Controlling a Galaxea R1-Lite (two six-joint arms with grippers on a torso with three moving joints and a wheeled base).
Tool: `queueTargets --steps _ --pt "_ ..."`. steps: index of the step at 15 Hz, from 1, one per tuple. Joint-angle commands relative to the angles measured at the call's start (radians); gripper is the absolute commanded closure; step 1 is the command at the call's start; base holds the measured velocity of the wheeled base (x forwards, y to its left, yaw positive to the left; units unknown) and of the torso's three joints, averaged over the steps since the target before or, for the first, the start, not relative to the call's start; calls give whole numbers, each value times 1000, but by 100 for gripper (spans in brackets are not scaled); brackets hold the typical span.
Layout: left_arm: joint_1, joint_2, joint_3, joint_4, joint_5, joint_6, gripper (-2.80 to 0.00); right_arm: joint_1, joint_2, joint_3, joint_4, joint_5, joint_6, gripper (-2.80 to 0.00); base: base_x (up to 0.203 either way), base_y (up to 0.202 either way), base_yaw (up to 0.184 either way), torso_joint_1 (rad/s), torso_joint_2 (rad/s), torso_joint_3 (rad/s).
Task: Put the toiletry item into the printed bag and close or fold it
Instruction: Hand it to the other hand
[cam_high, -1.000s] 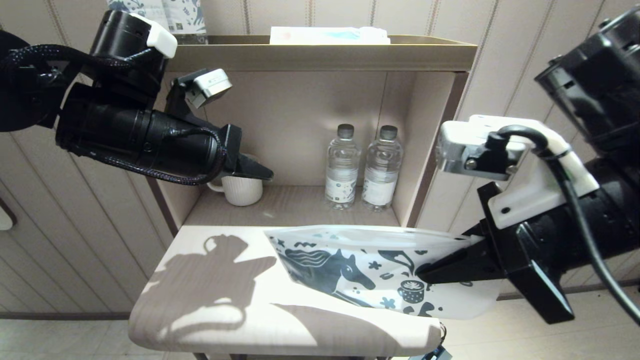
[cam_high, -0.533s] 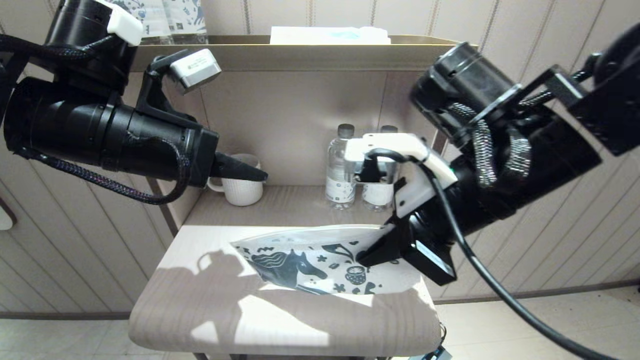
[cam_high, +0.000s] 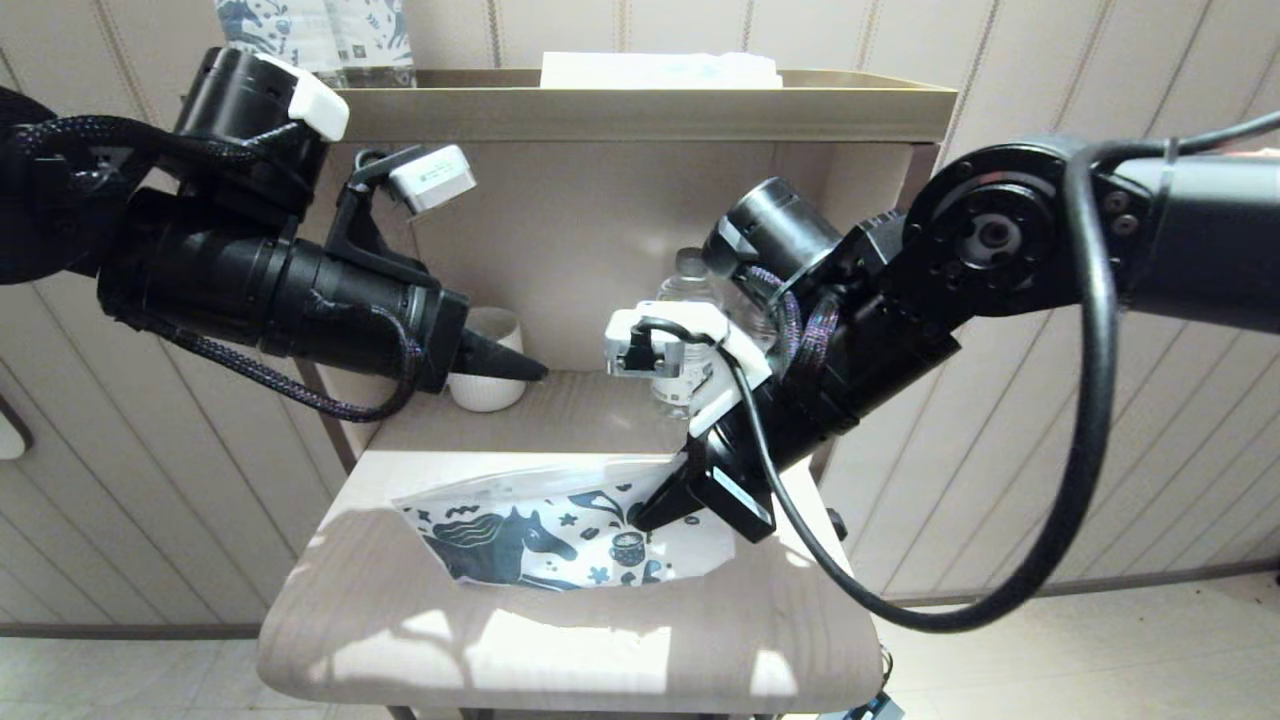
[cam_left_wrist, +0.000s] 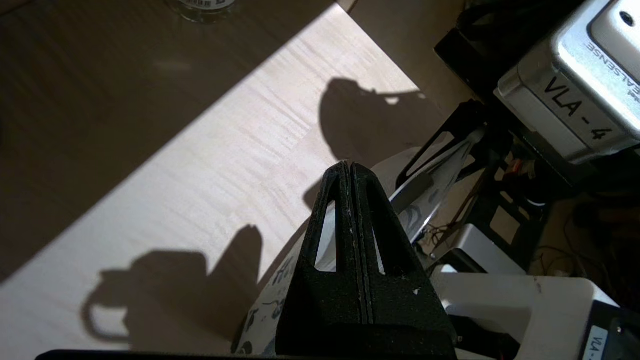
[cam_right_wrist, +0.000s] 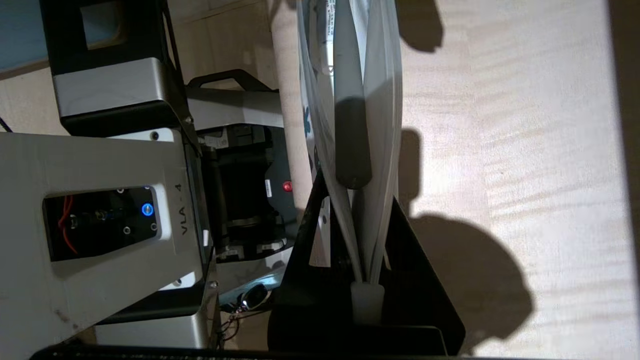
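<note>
Pinching one end of the bag (cam_high: 560, 530), the right claw (cam_high: 655, 515) holds it over the table (cam_high: 560, 650). The bag looks thin, light and floppy, so hold its edge. The left claw (cam_high: 520, 370) hangs squeezed together, empty. No toothbrush shows.

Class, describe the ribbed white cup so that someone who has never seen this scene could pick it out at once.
Find the beige shelf unit against the panelled wall and look into its open niche. At the niche's left end, just behind the left gripper, stands the ribbed white cup. Unlike the clear water bottle further right, it is opaque, squat and capless.
</note>
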Motion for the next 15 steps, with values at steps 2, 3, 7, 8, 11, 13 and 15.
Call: queueTargets --steps 2,3,7,8,11,13,15 --pt "14 12 11 3 -5 12 0 -6 -15 0 4 2 -2 0 0 0 0 0 0 0" --pt "14 9 15 4 -4 14 0 -10 -21 0 7 3 -1 0 0 0 0 0 0 0" --pt "17 4 54 3 -8 67 0 -11 -36 3 14 2 0 0 0 0 0 0 0 0" --pt "17 2 58 4 -21 68 0 -11 -36 3 9 2 -1 0 0 0 0 0 0 0" --pt "19 -16 58 -1 -46 63 -280 -11 -33 3 7 1 -1 0 0 0 0 0 0 0" --pt "21 -41 73 -3 -78 63 -280 -11 -35 6 10 1 -1 0 0 0 0 0 0 0" --pt "23 -53 81 -7 -103 70 -280 -12 -35 7 8 1 -1 0 0 0 0 0 0 0"
